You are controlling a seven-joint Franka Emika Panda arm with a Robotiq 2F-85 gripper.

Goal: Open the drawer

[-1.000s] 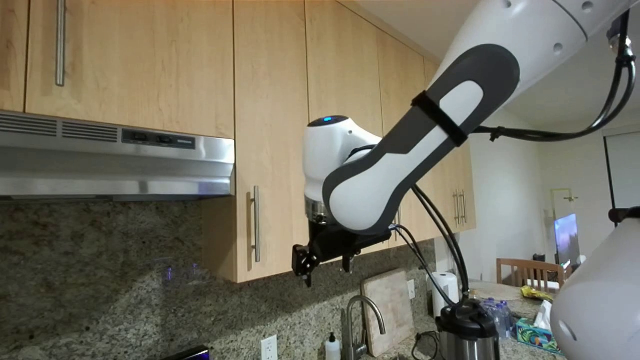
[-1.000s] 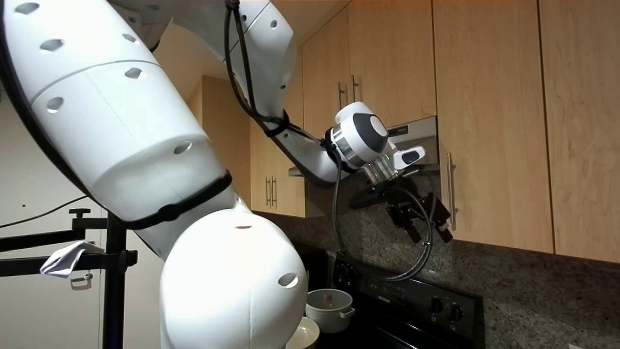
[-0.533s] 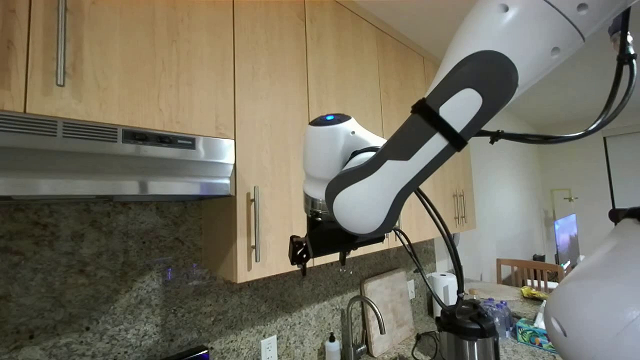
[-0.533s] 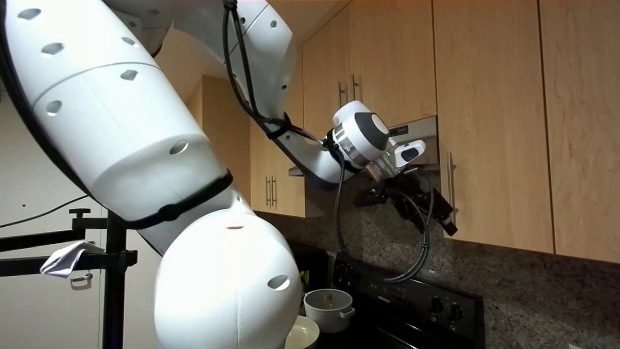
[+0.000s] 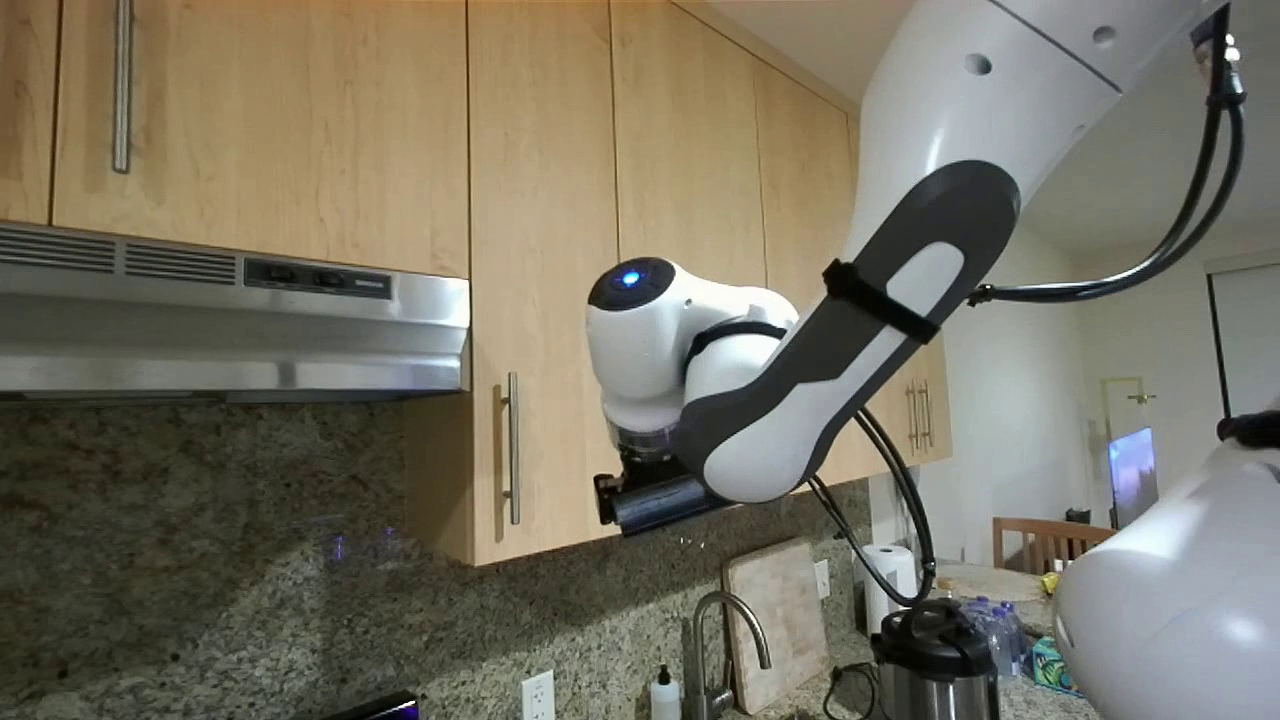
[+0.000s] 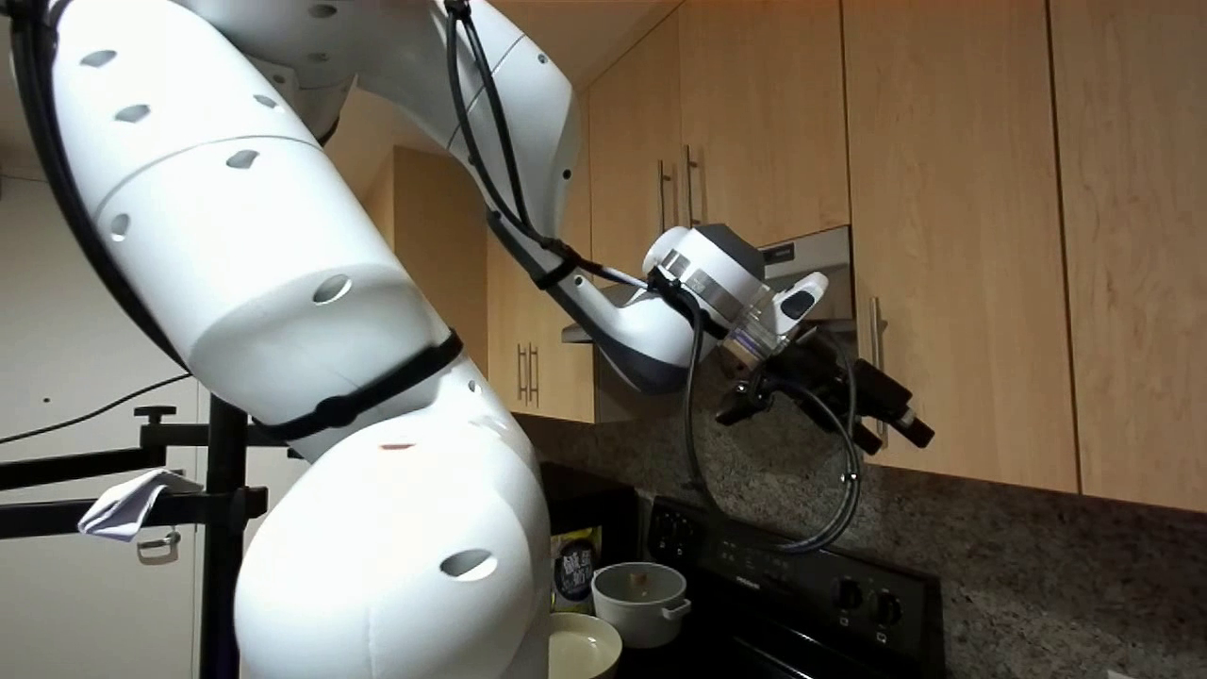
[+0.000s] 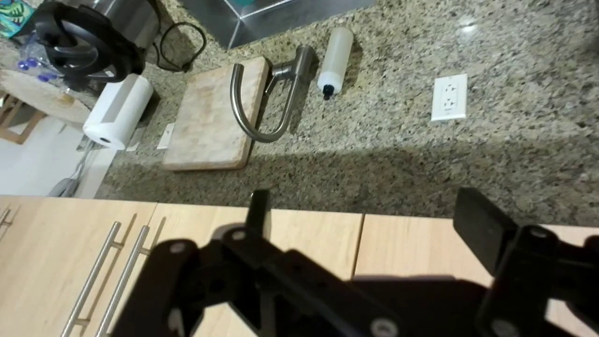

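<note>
The drawer (image 5: 543, 240) is pale honey-coloured wood with a faint grain, its bar handle (image 5: 513, 450) silver; the gripper (image 7: 365, 210) is black, the arm (image 5: 925, 280) white with dark grey panels and a bright blue light (image 5: 630, 278). Speckles of beige, grey and black pattern the granite wall (image 5: 200, 520). The range hood (image 5: 230, 340) is silver, the stove (image 6: 806, 589) black, the bowl (image 6: 580, 651) cream, the paper towel roll (image 7: 119, 112) white, the cutting board (image 7: 208, 117) tan.

The cupboard (image 5: 543, 280) is of smooth wood with a soft sheen; its handle (image 5: 513, 448) looks like brushed metal. The hood (image 5: 240, 345) is of shiny metal, the wall (image 5: 230, 560) of polished stone. The arm (image 6: 283, 283) is smooth and glossy, like plastic; the gripper (image 7: 365, 205) is rather matt. The cutting board (image 7: 206, 119) is of dull wood.
</note>
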